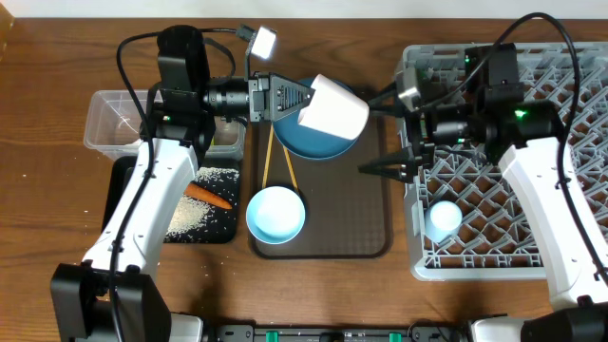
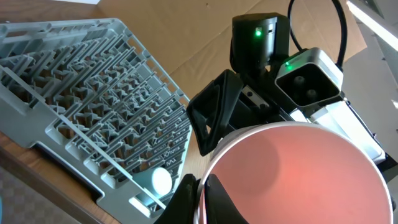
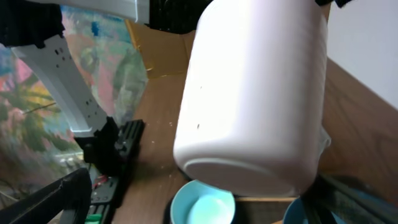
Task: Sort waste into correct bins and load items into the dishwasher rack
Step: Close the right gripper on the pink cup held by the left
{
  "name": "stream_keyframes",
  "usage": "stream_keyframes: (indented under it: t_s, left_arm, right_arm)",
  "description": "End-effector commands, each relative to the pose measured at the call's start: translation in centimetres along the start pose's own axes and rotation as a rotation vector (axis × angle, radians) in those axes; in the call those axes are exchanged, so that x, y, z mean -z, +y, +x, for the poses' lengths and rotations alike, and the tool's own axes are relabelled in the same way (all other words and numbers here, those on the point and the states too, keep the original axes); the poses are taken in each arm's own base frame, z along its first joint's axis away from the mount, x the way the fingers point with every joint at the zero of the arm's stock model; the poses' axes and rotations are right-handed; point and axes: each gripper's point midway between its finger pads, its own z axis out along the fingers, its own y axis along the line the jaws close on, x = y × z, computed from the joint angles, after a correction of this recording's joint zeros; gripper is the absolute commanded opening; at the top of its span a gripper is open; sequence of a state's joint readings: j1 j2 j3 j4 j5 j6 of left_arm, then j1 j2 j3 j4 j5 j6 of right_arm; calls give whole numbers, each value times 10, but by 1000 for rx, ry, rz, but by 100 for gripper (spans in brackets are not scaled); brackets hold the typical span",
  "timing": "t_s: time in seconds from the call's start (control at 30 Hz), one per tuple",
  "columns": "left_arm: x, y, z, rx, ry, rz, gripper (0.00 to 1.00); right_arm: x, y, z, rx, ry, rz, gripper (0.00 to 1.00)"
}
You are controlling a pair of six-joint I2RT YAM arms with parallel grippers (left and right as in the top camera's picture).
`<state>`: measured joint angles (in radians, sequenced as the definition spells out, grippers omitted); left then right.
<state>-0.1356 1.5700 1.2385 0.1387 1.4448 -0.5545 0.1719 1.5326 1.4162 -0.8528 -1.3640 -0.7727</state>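
My left gripper (image 1: 285, 98) is shut on the rim of the white cup (image 1: 334, 107) and holds it on its side above the large blue plate (image 1: 312, 141). In the left wrist view my fingers (image 2: 202, 198) pinch the cup's rim, with its pink inside (image 2: 292, 174) showing. My right gripper (image 1: 378, 138) is open, just right of the cup, its fingers spread toward it. The cup's side and base (image 3: 255, 93) show in the right wrist view. A small light-blue cup (image 1: 443, 220) lies in the grey dishwasher rack (image 1: 570, 114). The white-inside bowl (image 1: 275, 214) and the chopsticks (image 1: 269, 157) lie on the brown tray.
The brown serving tray (image 1: 351, 228) sits mid-table. A carrot (image 1: 207, 197) and rice grains (image 1: 195, 214) lie in the black tray (image 1: 122, 180). The clear tub (image 1: 114, 119) stands behind it. The rack (image 2: 93, 93) and the light-blue cup (image 2: 160, 180) show in the left wrist view.
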Motion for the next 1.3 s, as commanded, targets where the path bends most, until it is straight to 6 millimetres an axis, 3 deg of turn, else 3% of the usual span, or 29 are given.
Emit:
stream_keyframes:
  t_s: [0.0,0.3,0.63,0.87,1.03,1.27]
  left_arm:
    - [0,-6,0,-6,11,19,6]
    - [0,-7,0,-7,14,23,6]
    - [0,-6,0,-7,14,23,6]
    - [0,-6,0,-7,14,23,6]
    - [0,-6,0,-10,14,23,6]
    - [0,-6,0,-11,14,23,6]
  right_arm:
    - [-12,1,4,37,12,-24,98]
    - [-28,-9,4,39,29,-25,95]
    - [-29,-14,-5,51,9,-18,77]
    - [-29,-10,-8,54,-8,-40,57]
    - [-29,-7,-15,85,-35,-67,57]
    - [-29,-5,-20,89,-53,-83,70]
